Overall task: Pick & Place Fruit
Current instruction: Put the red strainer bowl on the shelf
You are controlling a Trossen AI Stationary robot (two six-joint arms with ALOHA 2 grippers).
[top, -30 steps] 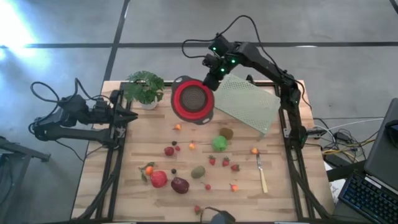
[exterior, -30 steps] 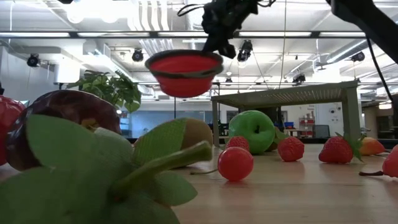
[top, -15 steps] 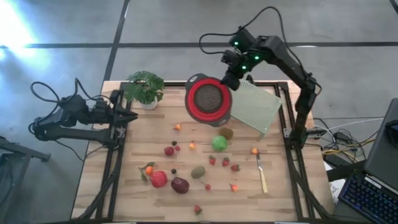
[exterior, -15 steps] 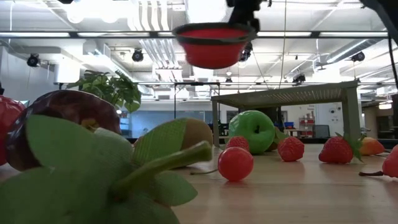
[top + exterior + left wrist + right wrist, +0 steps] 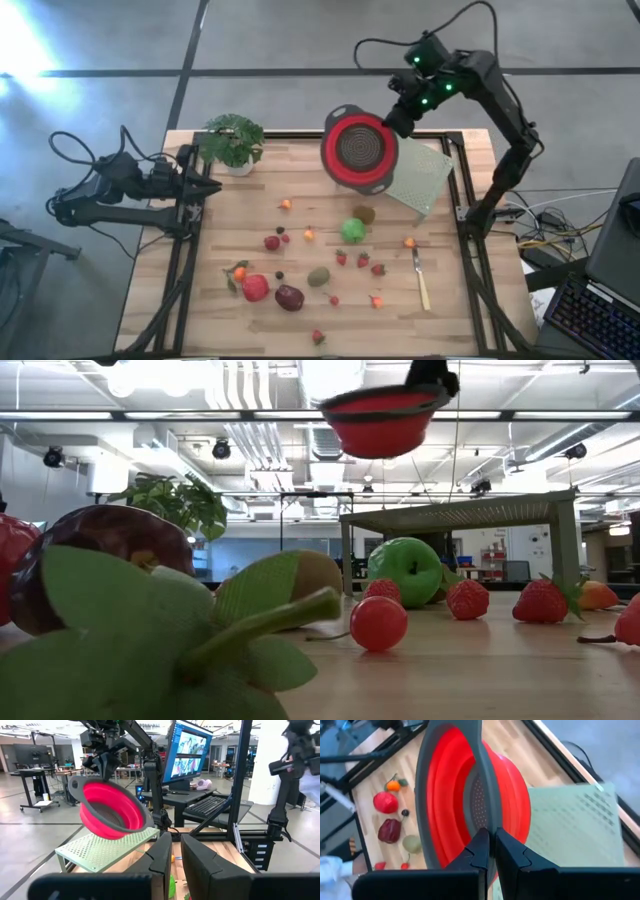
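At the desk's (image 5: 200, 300) left edge my left end effector (image 5: 212, 186) sits slightly open, empty, beside the potted plant (image 5: 232, 141). Across the desk middle I see the fruit (image 5: 318, 262) scattered loose: red apple (image 5: 255, 288), plum (image 5: 289, 297), kiwi (image 5: 318, 276), green apple (image 5: 352, 231). Up right, my right end effector (image 5: 397, 117) is clamped on the red colander (image 5: 359, 151) rim, held in the air over the green rack (image 5: 420, 177).
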